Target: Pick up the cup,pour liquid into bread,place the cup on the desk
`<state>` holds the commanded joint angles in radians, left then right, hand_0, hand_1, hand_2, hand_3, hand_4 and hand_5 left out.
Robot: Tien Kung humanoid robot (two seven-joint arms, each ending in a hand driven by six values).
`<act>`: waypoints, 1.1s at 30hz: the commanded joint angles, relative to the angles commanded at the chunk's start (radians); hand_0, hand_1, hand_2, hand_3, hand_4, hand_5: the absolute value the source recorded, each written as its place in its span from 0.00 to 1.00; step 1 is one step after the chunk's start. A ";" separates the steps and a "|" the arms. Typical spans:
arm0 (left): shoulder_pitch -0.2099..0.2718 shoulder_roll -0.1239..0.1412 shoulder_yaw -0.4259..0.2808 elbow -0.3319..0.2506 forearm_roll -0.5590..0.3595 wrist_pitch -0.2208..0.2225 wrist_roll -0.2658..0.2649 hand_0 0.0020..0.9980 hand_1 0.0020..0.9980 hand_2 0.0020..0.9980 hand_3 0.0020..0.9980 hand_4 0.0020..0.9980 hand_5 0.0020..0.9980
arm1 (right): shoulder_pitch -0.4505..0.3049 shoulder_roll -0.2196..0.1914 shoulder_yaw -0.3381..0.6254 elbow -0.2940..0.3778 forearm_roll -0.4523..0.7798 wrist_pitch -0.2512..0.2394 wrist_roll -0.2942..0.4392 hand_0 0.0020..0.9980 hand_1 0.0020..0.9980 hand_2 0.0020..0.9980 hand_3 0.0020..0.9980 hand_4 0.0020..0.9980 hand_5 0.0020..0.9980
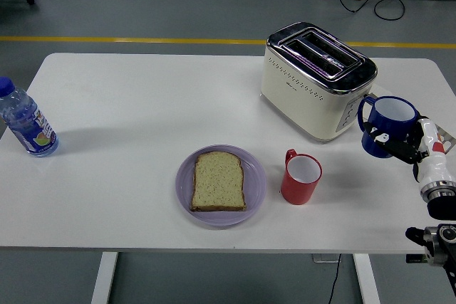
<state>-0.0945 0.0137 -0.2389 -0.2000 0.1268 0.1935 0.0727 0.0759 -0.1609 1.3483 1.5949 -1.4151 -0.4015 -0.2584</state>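
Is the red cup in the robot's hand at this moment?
No, the red cup stands free on the table beside the purple plate, while the right hand grips the blue cup.

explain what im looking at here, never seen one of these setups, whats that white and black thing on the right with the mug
That is a humanoid robot's right hand, coming in from the lower right. The picture is taken from a camera high on the robot, looking down over a white table. The hand is gripping a blue mug and holding it up beside a cream toaster. Its left arm is out of view. On the table sit a purple plate with a slice of bread, a red mug just right of the plate, and a water bottle at the far left edge. Someone's feet show at the top, beyond the table.
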 joint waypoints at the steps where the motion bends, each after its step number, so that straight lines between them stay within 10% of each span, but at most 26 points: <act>1: 0.000 0.000 0.000 0.000 0.000 0.000 0.000 0.63 0.64 0.65 0.50 0.24 0.86 | 0.001 -0.001 -0.003 0.010 -0.007 0.000 -0.011 0.44 0.45 0.57 0.58 0.62 0.00; 33: 0.007 0.000 0.008 0.000 -0.012 0.000 0.000 0.63 0.64 0.65 0.50 0.24 0.87 | 0.248 -0.100 -0.298 0.050 -0.157 0.029 -0.179 0.44 0.43 0.56 0.58 0.64 0.00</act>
<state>-0.0876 0.0133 -0.2307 -0.2002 0.1149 0.1938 0.0724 0.3240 -0.2610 1.0501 1.6450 -1.5726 -0.3724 -0.4379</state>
